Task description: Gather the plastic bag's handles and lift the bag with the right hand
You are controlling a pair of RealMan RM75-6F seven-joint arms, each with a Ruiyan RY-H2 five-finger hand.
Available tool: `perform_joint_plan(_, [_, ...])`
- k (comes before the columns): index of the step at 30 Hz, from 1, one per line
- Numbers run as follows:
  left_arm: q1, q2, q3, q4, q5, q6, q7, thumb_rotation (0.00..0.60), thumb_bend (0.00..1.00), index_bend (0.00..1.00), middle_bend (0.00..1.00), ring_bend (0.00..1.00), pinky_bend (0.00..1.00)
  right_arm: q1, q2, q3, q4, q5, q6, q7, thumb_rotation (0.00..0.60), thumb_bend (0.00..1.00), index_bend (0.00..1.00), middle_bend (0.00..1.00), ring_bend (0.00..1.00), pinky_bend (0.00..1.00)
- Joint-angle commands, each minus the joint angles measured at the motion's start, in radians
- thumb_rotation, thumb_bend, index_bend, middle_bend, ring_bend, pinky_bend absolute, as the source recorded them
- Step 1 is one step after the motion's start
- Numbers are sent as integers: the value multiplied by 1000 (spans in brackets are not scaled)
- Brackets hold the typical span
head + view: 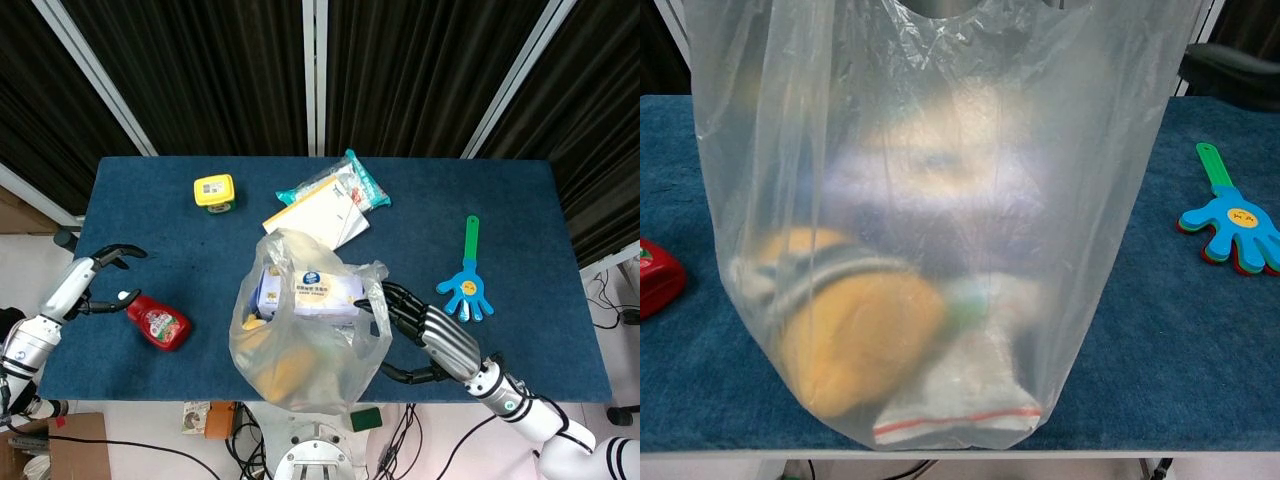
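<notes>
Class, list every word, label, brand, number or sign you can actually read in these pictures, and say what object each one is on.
No text can be read with certainty.
Box inside the plastic bag: round blue logo and a line of print, too small to read.
Yellow container: lid label, blurred.
Green-edged packet: print illegible.
Red ketchup bottle: label illegible.
Blue hand clapper: only a smiley face, no words.

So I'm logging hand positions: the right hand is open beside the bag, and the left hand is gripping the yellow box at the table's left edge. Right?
Not quite. The left hand is open beside the red ketchup bottle, not gripping the yellow box, which sits alone farther back. The head view shows this. The right hand is indeed open at the bag.
</notes>
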Motion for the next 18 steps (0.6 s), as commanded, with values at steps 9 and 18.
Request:
perform_joint_plan(9, [6,6,-5,4,10,4,-9,397,264,273,252,184,344,65,10,-14,-70,14,-60,70,600,110,46,70,0,19])
perform_joint_plan(18, [8,13,-7,0,13,-3,-13,392,264,273,251,184,344,91,20,-22,-99,35,-26,241,600,82,46,70,0,16])
